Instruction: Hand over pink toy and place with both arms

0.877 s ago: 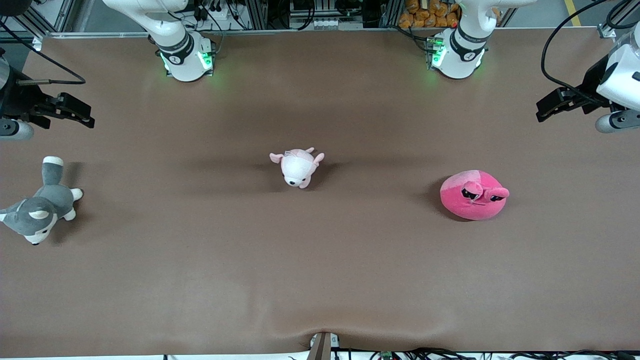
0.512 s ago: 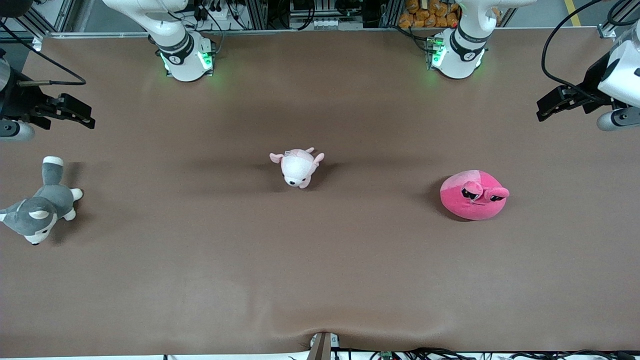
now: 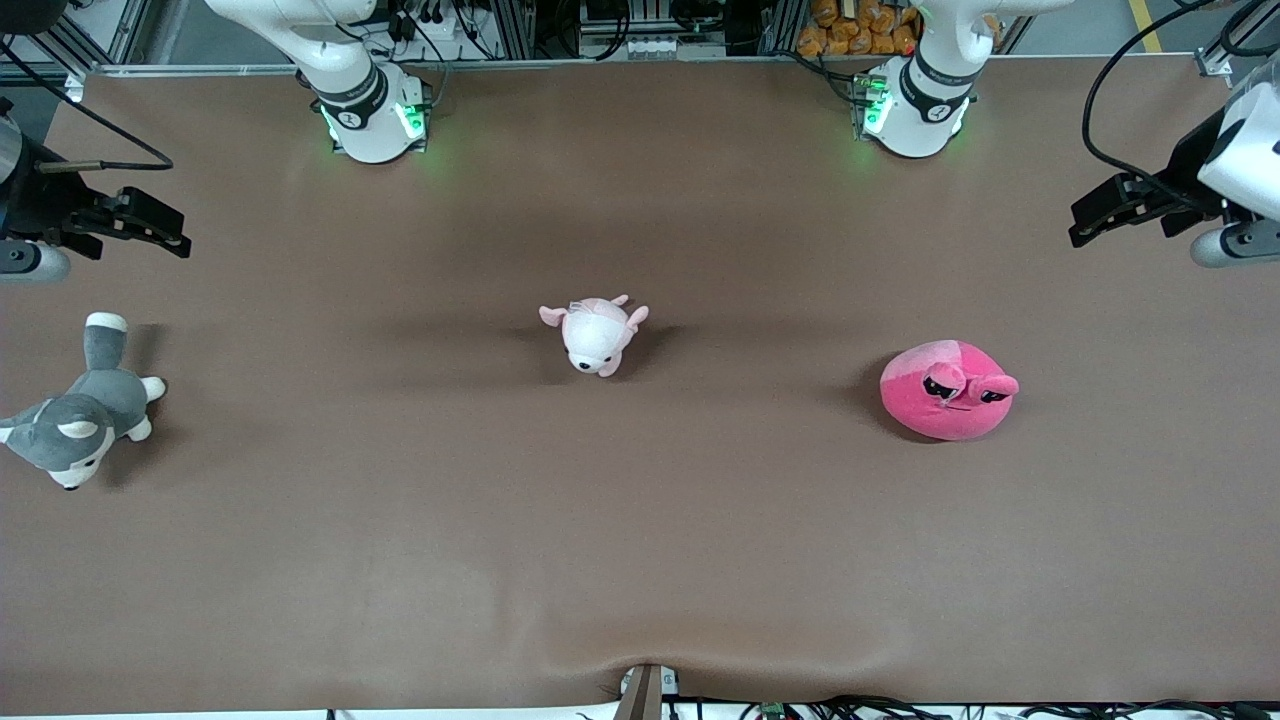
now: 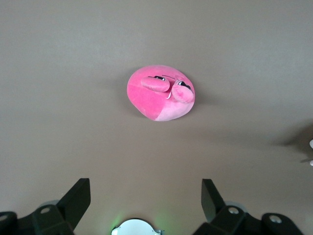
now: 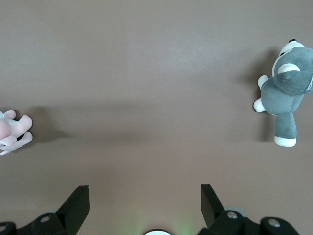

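The pink toy (image 3: 947,389), a hot-pink round plush with two dark eyes and a lighter patch, lies on the brown table toward the left arm's end. It also shows in the left wrist view (image 4: 160,93). My left gripper (image 3: 1085,222) is open and empty, high in the air at the left arm's end of the table; its wrist view (image 4: 145,193) shows both fingers spread wide. My right gripper (image 3: 170,235) is open and empty, high at the right arm's end; its wrist view (image 5: 145,196) shows the fingers spread too.
A small pale pink-and-white animal plush (image 3: 596,333) lies mid-table. A grey-and-white husky plush (image 3: 80,412) lies at the right arm's end, also in the right wrist view (image 5: 286,88). The two arm bases (image 3: 372,112) (image 3: 912,108) stand farthest from the camera.
My left gripper has drifted slightly. The toys and the right arm have not moved.
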### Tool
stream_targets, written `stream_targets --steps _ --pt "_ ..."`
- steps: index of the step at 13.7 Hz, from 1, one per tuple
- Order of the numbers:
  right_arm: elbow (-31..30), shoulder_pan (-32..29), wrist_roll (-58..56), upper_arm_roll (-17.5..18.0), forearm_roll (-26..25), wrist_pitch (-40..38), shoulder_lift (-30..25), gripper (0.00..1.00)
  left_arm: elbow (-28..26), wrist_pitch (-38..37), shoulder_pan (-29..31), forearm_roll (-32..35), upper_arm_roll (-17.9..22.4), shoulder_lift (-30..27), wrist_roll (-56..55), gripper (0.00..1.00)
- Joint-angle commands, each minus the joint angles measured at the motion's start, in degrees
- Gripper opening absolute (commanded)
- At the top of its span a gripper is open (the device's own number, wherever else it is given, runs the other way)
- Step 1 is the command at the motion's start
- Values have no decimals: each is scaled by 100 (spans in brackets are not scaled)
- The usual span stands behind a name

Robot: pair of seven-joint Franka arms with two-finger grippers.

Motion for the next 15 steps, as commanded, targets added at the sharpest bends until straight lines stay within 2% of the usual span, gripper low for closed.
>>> stream_targets --steps 1,5,8,13,15 --pt "55 -35 -78 47 -23 8 26 100 234 -195 40 -142 -1 99 44 100" --pt "46 -17 -78 56 -23 95 105 100 234 -187 101 -98 17 160 -192 100" --pt "46 -17 -95 73 -6 131 132 100 541 -186 198 -89 70 494 -264 100" --pt "37 -70 -271 56 109 201 141 100 524 -151 427 -125 70 512 -387 100" --pt "46 -79 -280 56 91 210 141 100 506 -151 427 -125 70 582 -771 100"
